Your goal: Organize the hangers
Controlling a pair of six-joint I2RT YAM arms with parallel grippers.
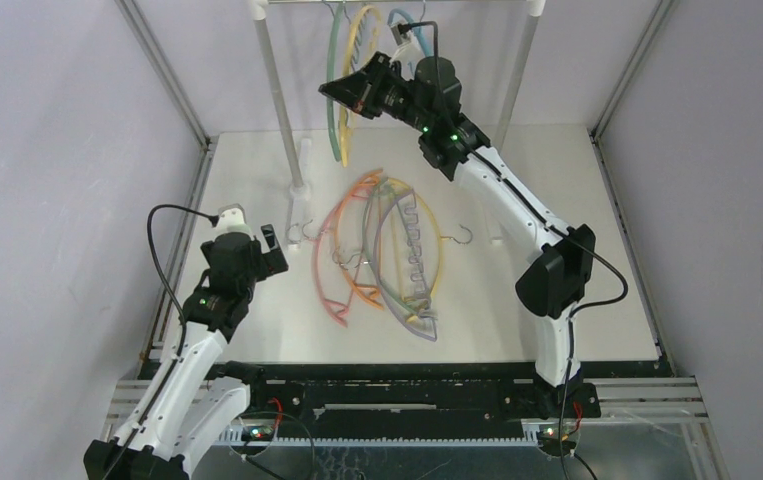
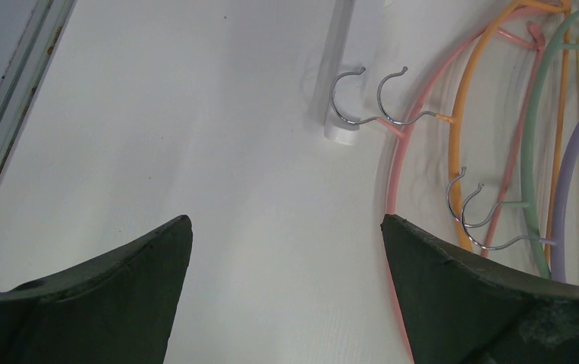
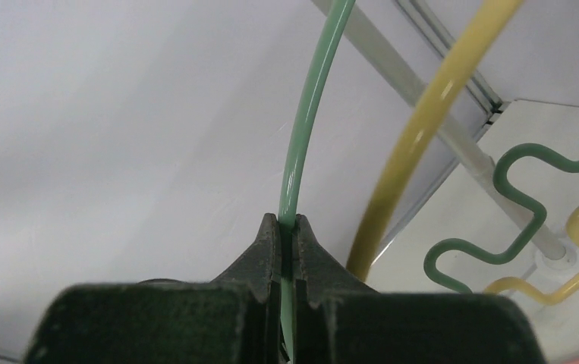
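In the top view, the right gripper [image 1: 332, 92] is seen raised to the white-and-metal rail frame [image 1: 279, 100] at the far side of the white table [image 1: 247, 170]. It is clamped on a thin green plastic hanger [image 1: 336, 135], which is hung from the rail beside a thin yellow plastic hanger [image 1: 355, 35] and a thin teal plastic hanger [image 1: 395, 17]. A pile of thin plastic hangers [image 1: 382, 260] in orange, pink, green, lilac and yellow is laid flat on the middle of the table. The left gripper [image 1: 270, 238] is held just left of that pile, with nothing in it.

In the left wrist view, the left gripper's jaws are spread wide over bare table. A curved pink plastic hanger [image 2: 394, 174] and a curved orange plastic hanger [image 2: 455, 152] are seen to the right, their small metal hooks [image 2: 347, 98] lying beside the frame's white foot.

In the right wrist view, the jaws are pressed together on the green hanger's thin arm, with the yellow hanger just beside it.
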